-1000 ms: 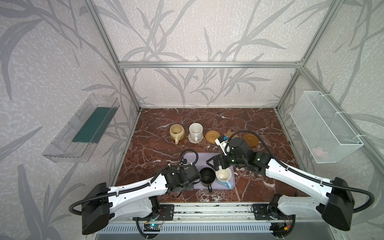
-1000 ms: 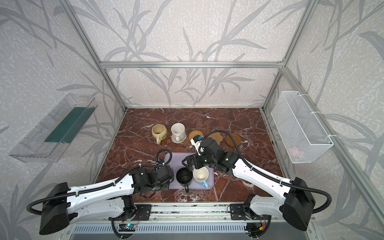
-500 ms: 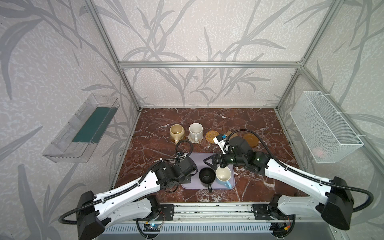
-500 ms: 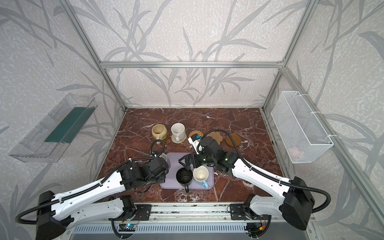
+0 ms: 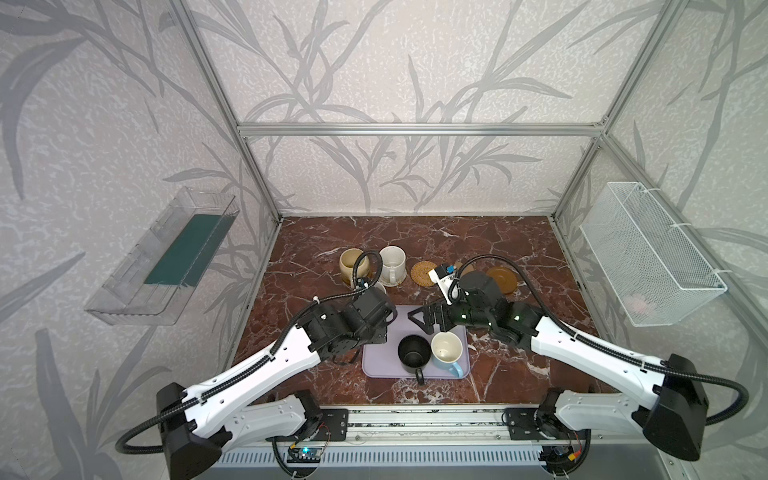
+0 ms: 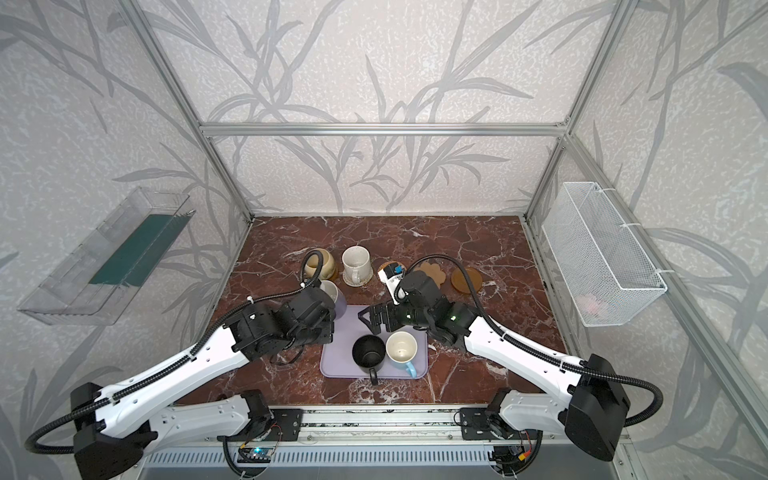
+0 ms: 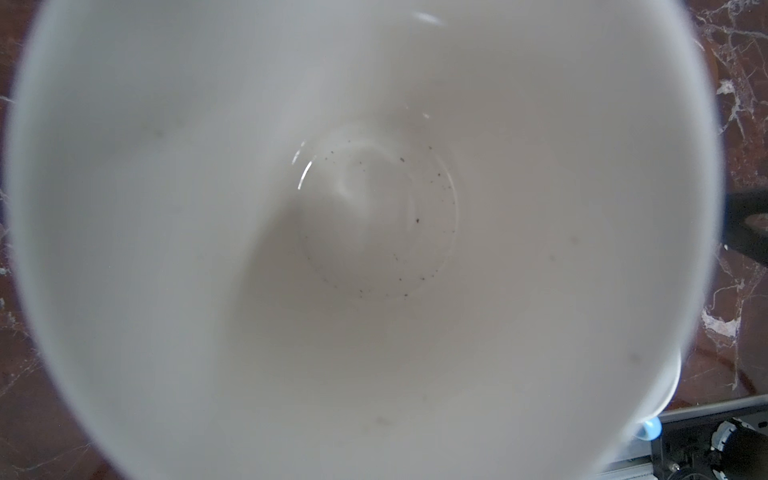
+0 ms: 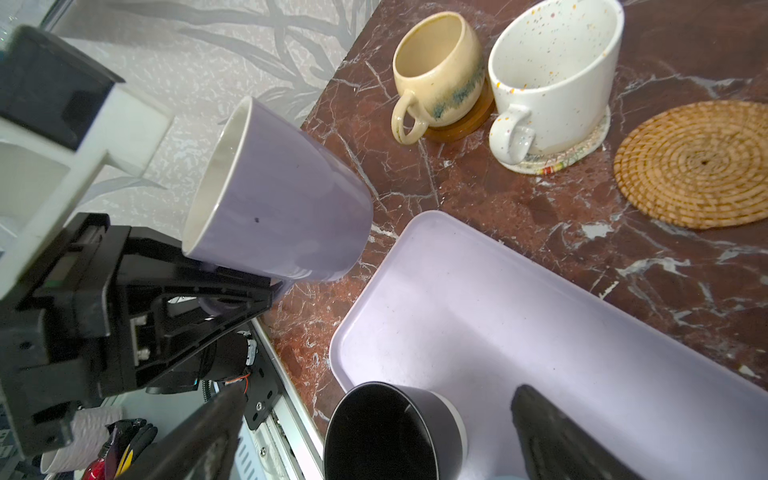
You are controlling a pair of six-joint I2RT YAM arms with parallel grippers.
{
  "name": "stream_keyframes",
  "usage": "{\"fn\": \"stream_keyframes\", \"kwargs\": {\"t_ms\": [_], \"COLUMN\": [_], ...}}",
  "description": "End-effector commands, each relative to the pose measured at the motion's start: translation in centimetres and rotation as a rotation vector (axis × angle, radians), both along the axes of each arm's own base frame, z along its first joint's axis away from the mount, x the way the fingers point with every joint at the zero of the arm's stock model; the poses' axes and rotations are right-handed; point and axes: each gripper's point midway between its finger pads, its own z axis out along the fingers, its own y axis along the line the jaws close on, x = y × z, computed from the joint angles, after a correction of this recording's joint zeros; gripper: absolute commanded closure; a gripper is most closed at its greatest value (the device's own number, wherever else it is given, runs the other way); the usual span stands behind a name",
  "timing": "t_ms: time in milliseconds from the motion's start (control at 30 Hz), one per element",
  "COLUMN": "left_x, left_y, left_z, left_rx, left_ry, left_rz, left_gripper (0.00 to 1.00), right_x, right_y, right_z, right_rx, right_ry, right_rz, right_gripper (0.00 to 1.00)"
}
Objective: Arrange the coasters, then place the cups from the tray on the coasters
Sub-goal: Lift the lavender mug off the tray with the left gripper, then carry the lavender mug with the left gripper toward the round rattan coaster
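Note:
My left gripper [image 8: 245, 291] is shut on the handle side of the lilac cup [image 8: 282, 208], holding it tilted in the air beside the tray's back left corner; its white inside [image 7: 374, 228] fills the left wrist view. The lilac tray [image 5: 376, 361] holds the black cup [image 5: 413, 353] and the light blue cup [image 5: 446, 353]. Over the tray's back part my right gripper [image 5: 424, 322] hangs open, just above the black cup [image 8: 382, 432]. The beige cup [image 8: 436, 70] stands on an amber coaster [image 8: 465, 122], the white cup [image 8: 552, 75] on a pale coaster [image 8: 552, 164]. The rattan coaster [image 8: 698, 166], paw coaster [image 6: 434, 270] and amber disc [image 5: 500, 279] are bare.
A clear bin [image 5: 166, 257] hangs on the left wall and a white wire basket [image 5: 648, 253] on the right wall. The aluminium rail [image 5: 415, 419] with both arm bases runs along the table's front edge. My right arm's cable [image 5: 498, 259] loops over the coaster row.
My left arm has carried the lilac cup from the tray's front left side toward the back, closer to the beige and white cups. My right gripper has barely moved.

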Motion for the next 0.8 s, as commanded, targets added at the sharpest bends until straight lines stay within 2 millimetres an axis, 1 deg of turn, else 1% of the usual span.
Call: {"fn": "stream_keyframes", "kwargs": {"t_ms": [0,167,333,467,633,767], "left_x": [1.8,3.2,4.6,5.9,7.8,9.5], "left_y": [-0.7,-2.0,-3.6,-5.1,-7.0,-8.0], "left_z": [2.6,3.8,4.4,4.4,4.9,4.5], "left_rx": [-0.007,-0.014,-0.022,-0.023,-0.052,-0.051], "left_ry": [-0.083,-0.095,-0.09,-0.081,-0.09,-0.076], "left_rz": [-0.016,-0.041,-0.072,-0.095,-0.117,-0.118], "left_gripper": [1.0,1.0,1.0,1.0,1.0,1.0], "right_x": [1.1,2.6,4.1,5.6,6.5,7.2], "right_y": [-0.7,-1.7,-3.3,-5.1,-6.3,-7.6], "right_z": [3.1,3.9,4.7,4.7,4.7,4.8], "right_rx": [0.028,0.043,0.056,0.052,0.091,0.09], "right_ry": [-0.077,-0.079,-0.08,-0.073,-0.047,-0.054], "right_rz": [-0.044,-0.082,-0.135,-0.206,-0.22,-0.247], "right_gripper": [0.01,0.01,0.01,0.01,0.01,0.01]}}
